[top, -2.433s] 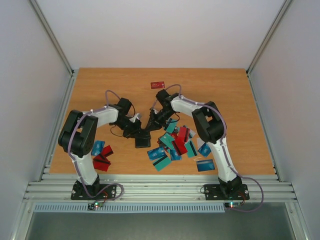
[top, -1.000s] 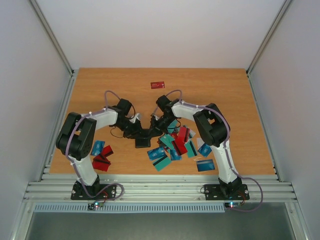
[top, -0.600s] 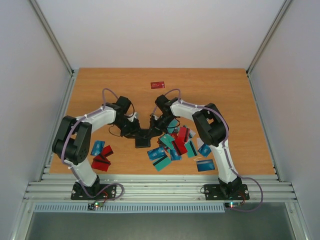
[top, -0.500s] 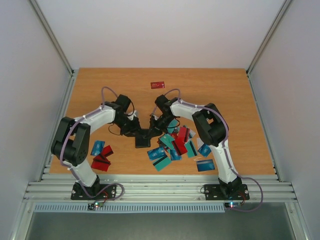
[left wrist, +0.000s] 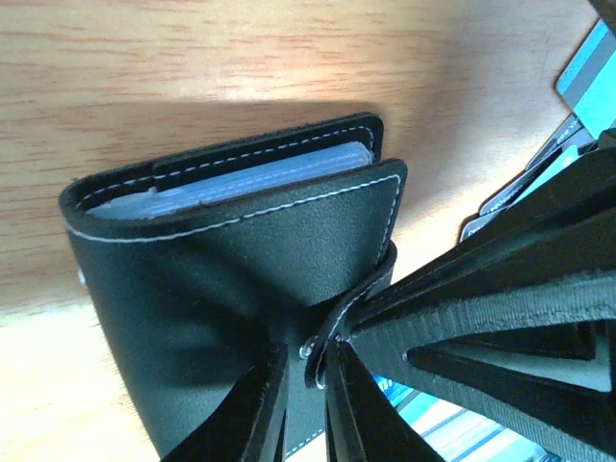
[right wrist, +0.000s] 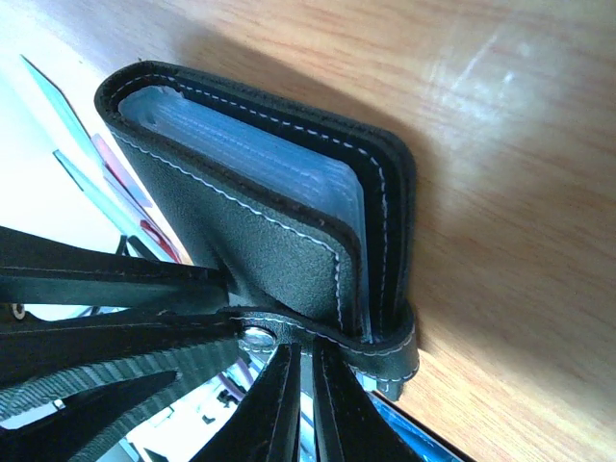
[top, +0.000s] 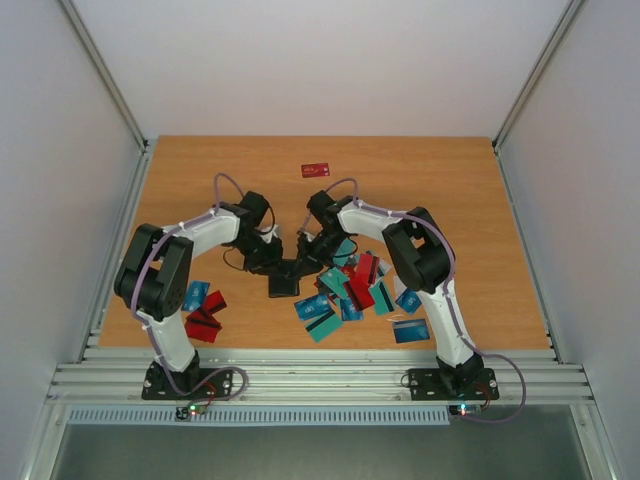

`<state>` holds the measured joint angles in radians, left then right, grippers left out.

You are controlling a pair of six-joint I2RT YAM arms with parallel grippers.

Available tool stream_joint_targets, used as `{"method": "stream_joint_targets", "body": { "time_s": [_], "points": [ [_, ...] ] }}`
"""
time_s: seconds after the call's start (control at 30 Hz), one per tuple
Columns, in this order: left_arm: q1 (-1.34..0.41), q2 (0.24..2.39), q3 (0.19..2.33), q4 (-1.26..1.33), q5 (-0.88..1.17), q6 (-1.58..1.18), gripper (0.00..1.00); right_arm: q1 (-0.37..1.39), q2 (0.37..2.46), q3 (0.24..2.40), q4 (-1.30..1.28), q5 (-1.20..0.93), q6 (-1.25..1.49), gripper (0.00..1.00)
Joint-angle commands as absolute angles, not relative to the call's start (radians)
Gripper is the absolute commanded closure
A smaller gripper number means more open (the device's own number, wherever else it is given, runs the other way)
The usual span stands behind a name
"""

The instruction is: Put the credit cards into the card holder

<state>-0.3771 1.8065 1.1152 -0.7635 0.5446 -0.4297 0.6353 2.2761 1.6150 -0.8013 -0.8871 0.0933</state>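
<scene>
You're looking at a card holder (left wrist: 241, 289) in black leather-like material — matt, finely grained, edged with pale stitching — with cloudy, bluish clear-plastic sleeves inside and a small shiny metal stud (right wrist: 255, 336) on its tab. The worktop (left wrist: 192, 58) under it is wood-grain, smooth with a soft sheen, and the credit cards (top: 345, 290) are thin glossy plastic.
</scene>
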Motion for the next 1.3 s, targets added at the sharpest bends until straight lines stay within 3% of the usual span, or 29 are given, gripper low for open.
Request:
{"method": "stream_joint_targets", "body": {
  "time_s": [0.0, 0.13, 0.23, 0.8, 1.27],
  "points": [
    [-0.392, 1.833, 1.137, -0.78, 0.517, -0.391, 0.86, 0.666, 2.365, 1.588, -0.841, -0.719, 0.089, 0.93],
    [-0.4, 1.84, 1.137, -0.778, 0.513, -0.385, 0.87, 0.667, 2.365, 1.591, -0.842, -0.72, 0.092, 0.93],
    [-0.405, 1.839, 1.139, -0.788, 0.494, -0.376, 0.93, 0.667, 2.365, 1.592, -0.842, -0.718, 0.094, 0.93],
    [-0.429, 1.833, 1.079, -0.77, 0.509, -0.351, 1.0, 0.673, 2.356, 1.616, -0.847, -0.723, 0.109, 0.93],
    [-0.439, 1.749, 1.005, -0.753, 0.429, -0.333, 1.0, 0.675, 2.249, 1.631, -0.796, -0.86, 0.127, 0.9]
  ]
}}
